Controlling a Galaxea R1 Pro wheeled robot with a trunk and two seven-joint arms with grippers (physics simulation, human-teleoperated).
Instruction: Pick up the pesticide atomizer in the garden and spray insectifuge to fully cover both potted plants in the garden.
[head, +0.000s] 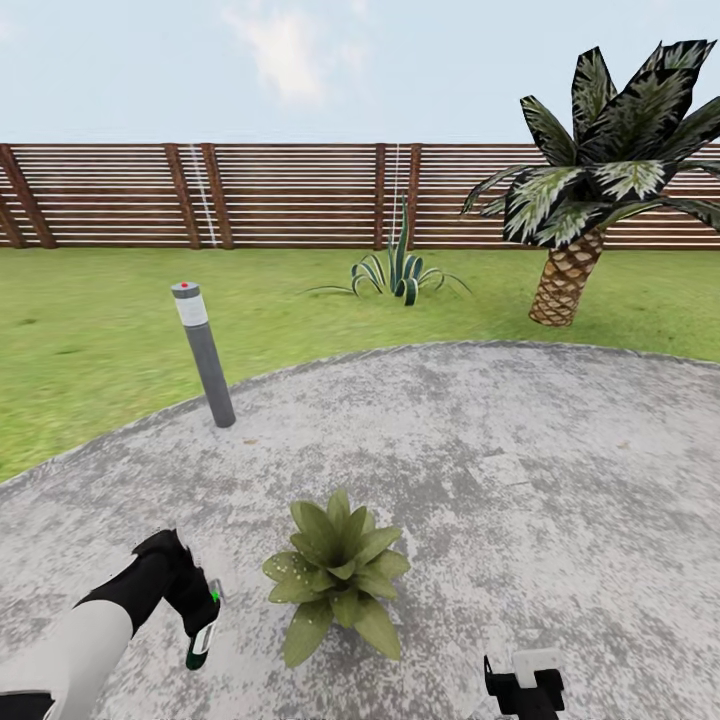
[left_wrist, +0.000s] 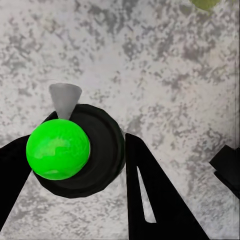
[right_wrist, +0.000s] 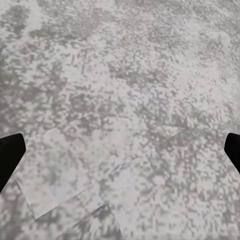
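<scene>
My left gripper (head: 197, 603) is shut on the pesticide atomizer (head: 205, 634), held low over the grey patio just left of a potted plant (head: 340, 572), a low rosette of broad green leaves. Seen along the left wrist, the atomizer (left_wrist: 75, 150) shows a bright green cap on a round black body with a grey nozzle, and black fingers (left_wrist: 150, 190) press on both sides of it. My right gripper (head: 525, 688) sits at the bottom edge of the head view, right of the plant. It is open (right_wrist: 120, 155) over bare paving, with nothing between its fingers.
A grey bollard light (head: 205, 355) stands at the patio's (head: 520, 470) far left rim. Beyond it lies lawn (head: 90, 340), with a spiky agave (head: 400, 272), a palm (head: 575, 200) at the right and a brown slatted fence (head: 280, 195) behind.
</scene>
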